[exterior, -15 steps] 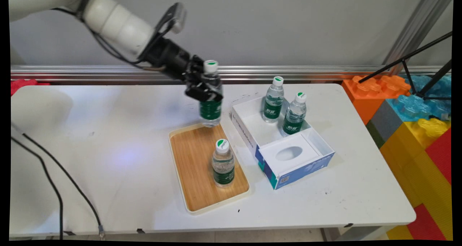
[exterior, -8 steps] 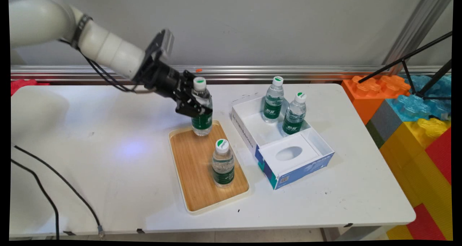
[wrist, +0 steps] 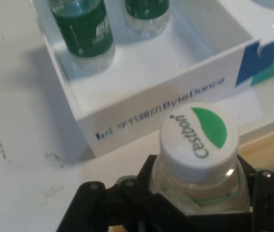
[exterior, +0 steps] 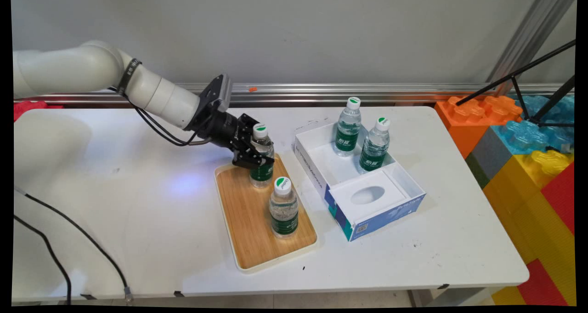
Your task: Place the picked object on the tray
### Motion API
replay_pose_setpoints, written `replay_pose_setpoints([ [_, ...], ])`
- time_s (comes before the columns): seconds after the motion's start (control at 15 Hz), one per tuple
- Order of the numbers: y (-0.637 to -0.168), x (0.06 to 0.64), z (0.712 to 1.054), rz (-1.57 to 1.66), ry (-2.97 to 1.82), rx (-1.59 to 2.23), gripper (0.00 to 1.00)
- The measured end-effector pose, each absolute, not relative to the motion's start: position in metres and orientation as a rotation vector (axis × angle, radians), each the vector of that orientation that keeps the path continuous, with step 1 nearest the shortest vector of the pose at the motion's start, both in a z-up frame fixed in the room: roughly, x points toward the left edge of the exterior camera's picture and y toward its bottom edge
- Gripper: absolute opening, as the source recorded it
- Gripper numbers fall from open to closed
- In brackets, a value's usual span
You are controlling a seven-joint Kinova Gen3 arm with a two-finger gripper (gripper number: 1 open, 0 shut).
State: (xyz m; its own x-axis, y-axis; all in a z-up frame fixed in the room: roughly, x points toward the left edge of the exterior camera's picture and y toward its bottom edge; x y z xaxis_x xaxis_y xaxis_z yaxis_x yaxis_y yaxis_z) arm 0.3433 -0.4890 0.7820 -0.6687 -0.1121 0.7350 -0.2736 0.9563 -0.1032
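The gripper [exterior: 251,156] is clamping a water bottle [exterior: 262,159] upright over the bamboo tray's [exterior: 248,221] far end, risking toppling it against the near bottle [exterior: 284,207] if released unevenly.

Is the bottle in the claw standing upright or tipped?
Upright. The held bottle has its white cap directly above its base on the wooden tray, inside the claw.

Clear glossy plastic bottle [exterior: 261,159], matt wood-grain tray [exterior: 248,221], smooth white cardboard box [exterior: 317,173].
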Motion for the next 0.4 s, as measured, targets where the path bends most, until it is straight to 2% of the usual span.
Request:
replay_pose_setpoints([
  [0.07, -0.491, 0.343, 0.778, 0.262, -2.302, 0.266, 0.00],
  [0.13, -0.493, 0.342, 0.774, 0.265, -2.299, 0.262, 1.00],
  [0.4, -0.501, 0.341, 0.771, 0.279, -2.298, 0.246, 1.00],
])
